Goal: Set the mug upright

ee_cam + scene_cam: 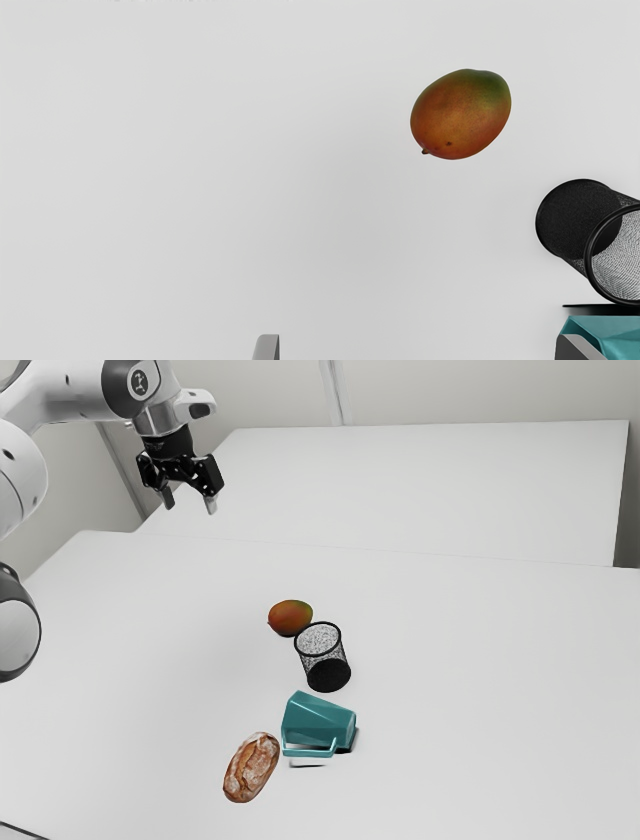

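The teal mug (pixel 318 722) lies on its side on the table, its handle toward the exterior view's bottom edge. Part of the mug (pixel 612 332) appears in the wrist view, partly behind one fingertip. My gripper (pixel 190 503) hangs high above the table at the exterior view's upper left, well away from the mug. In the wrist view the gripper (pixel 417 347) is open, fingertips wide apart with nothing held between them.
A black mesh cup (pixel 324 658) stands close beside the mug, with a mango (pixel 291 617) just beyond it. A brown bread loaf (pixel 251 767) lies on the mug's other side, on the white table (pixel 480 660).
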Available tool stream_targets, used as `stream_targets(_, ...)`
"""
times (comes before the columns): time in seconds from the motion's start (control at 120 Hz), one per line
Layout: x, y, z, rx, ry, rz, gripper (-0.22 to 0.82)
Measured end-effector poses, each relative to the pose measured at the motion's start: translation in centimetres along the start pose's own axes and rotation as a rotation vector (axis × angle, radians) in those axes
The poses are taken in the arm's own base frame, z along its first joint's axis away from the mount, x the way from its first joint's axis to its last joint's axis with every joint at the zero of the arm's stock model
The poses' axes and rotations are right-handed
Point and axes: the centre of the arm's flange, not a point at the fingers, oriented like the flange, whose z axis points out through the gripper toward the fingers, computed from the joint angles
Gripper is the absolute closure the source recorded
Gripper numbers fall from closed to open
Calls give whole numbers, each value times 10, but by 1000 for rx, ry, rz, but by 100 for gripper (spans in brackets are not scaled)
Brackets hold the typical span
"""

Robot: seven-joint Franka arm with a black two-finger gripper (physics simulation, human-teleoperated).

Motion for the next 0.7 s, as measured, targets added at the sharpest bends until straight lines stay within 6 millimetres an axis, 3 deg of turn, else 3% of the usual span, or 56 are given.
stream_targets(0.233, -3, -2, -2, 7, -6, -1, 0)
stream_targets(0.333, -10, 11, 0, -6, -18, 19, 0)
stream_targets(0.467, -50, 17, 17, -55, -32, 17, 0)
stream_targets(0.7, -113, 16, 72, -275, -59, -71, 0)
